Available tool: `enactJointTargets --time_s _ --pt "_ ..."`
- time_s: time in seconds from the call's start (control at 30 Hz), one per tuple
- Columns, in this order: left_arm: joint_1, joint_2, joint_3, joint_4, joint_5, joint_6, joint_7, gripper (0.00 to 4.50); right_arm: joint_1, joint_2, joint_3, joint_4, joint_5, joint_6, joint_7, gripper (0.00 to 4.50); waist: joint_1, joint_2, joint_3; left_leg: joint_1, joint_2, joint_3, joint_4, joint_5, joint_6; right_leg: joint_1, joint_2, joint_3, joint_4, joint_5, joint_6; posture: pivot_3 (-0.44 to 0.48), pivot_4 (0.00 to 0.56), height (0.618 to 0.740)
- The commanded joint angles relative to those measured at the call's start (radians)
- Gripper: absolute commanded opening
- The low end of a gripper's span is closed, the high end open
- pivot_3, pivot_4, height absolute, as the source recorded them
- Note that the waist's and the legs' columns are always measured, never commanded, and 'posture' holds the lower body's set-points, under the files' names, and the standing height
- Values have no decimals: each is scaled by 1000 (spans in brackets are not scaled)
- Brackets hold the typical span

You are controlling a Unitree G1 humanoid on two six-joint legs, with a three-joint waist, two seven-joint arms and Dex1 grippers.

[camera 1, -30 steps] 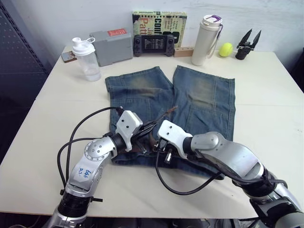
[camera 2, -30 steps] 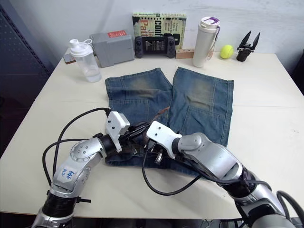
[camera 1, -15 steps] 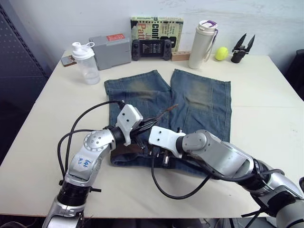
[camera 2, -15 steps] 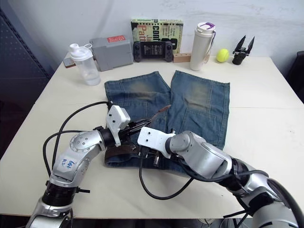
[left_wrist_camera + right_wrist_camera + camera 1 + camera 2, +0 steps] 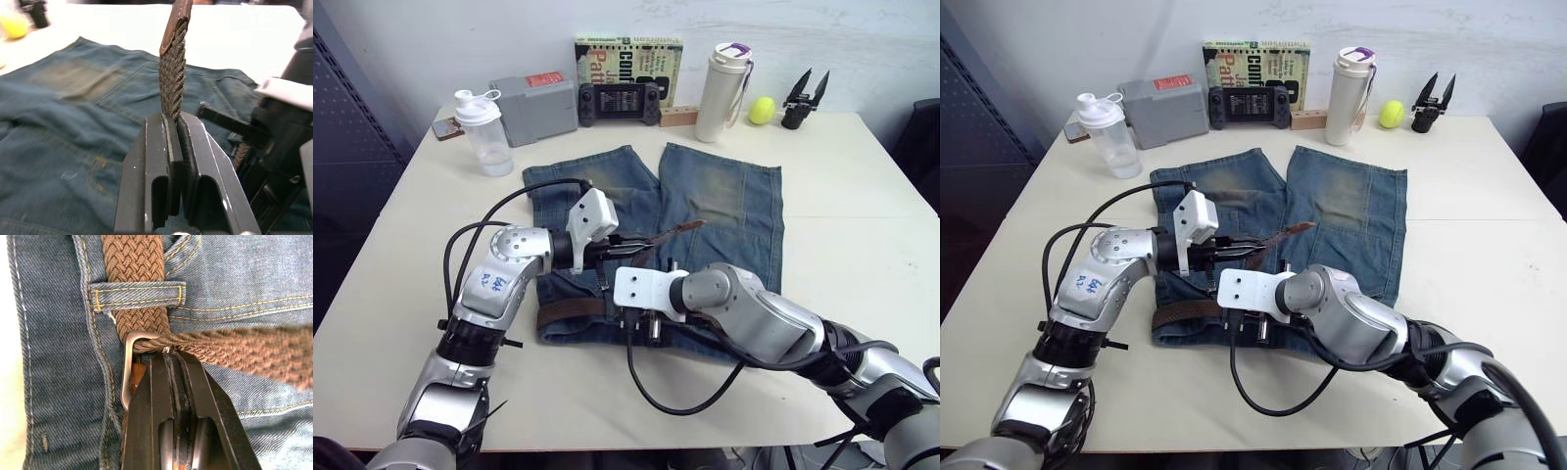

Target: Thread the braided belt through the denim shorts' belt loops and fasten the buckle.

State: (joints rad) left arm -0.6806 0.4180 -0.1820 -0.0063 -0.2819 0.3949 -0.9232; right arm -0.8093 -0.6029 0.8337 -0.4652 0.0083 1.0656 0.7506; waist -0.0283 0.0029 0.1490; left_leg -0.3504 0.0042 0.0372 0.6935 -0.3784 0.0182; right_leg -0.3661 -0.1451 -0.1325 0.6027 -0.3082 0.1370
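- Here, the denim shorts [image 5: 705, 201] are laid flat at the middle of the table [image 5: 862, 235], with the legs pointing to the far side and the waistband along the near edge.
- The braided belt [image 5: 172, 78] is run along that waistband; a length of it is seen at the near left of the shorts, and its tapered tip is lifted above the cloth, pointing to the right.
- The left gripper [image 5: 172, 122] is pressed together on the belt a little behind the tip, with the strap pinched between the two black fingers.
- In the right wrist view, the belt is passed under one of the belt loops [image 5: 137, 293], and the buckle [image 5: 128, 367] is seen just beside that loop, with the strap drawn through its frame.
- The right gripper [image 5: 172, 361] is closed at the buckle, touching the frame and the strap there.
- Along the far edge of the table, a shaker bottle [image 5: 478, 132], a grey box [image 5: 533, 98], a game controller [image 5: 619, 101], a book [image 5: 628, 54], a white tumbler [image 5: 719, 78] and a tennis ball [image 5: 763, 109] are stood or laid.
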Motion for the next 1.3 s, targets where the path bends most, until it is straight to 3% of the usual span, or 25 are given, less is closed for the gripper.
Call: enactJointTargets --time_s 0.03,0.23,0.5,0.73,0.97,1.17,1.3 --pt "-129 -55 39 0 -27 -112 -10 0 117 9 208 141 35 34 101 12 1 0 0 0 0 0 0 0 0 0 0 0 0 0 0 0 150 731" --pt "-254 -132 26 85 -12 -170 -22 0 136 12 193 139 4 31 131 12 5 0 0 -1 -1 -1 1 0 0 1 0 -1 -1 0 0 0 150 731" --pt "-282 -178 23 113 8 -196 -34 0 149 19 177 138 -26 30 148 12 5 0 0 -1 -1 -1 2 0 0 2 -1 -1 -1 0 0 0 150 731" --pt "-113 -62 64 20 33 -160 -22 0 218 30 -19 79 -25 30 81 12 5 1 1 0 4 -3 1 0 0 4 -1 -2 -2 0 0 0 150 731" --pt "108 89 79 -80 148 -206 44 0 311 160 -379 -85 63 101 -7 12 9 4 5 -2 5 -3 0 0 0 2 -1 -3 -4 0 0 0 150 731" --pt "239 203 45 -130 258 -313 51 0 329 255 -580 -188 149 212 -73 12 14 9 16 -9 2 0 -1 0 0 -10 -1 -1 1 0 0 0 150 731" --pt "273 230 41 -166 287 -335 62 0 332 286 -652 -241 186 257 -123 12 24 10 20 -10 -2 0 -1 0 0 -11 -1 0 1 0 0 0 150 731"
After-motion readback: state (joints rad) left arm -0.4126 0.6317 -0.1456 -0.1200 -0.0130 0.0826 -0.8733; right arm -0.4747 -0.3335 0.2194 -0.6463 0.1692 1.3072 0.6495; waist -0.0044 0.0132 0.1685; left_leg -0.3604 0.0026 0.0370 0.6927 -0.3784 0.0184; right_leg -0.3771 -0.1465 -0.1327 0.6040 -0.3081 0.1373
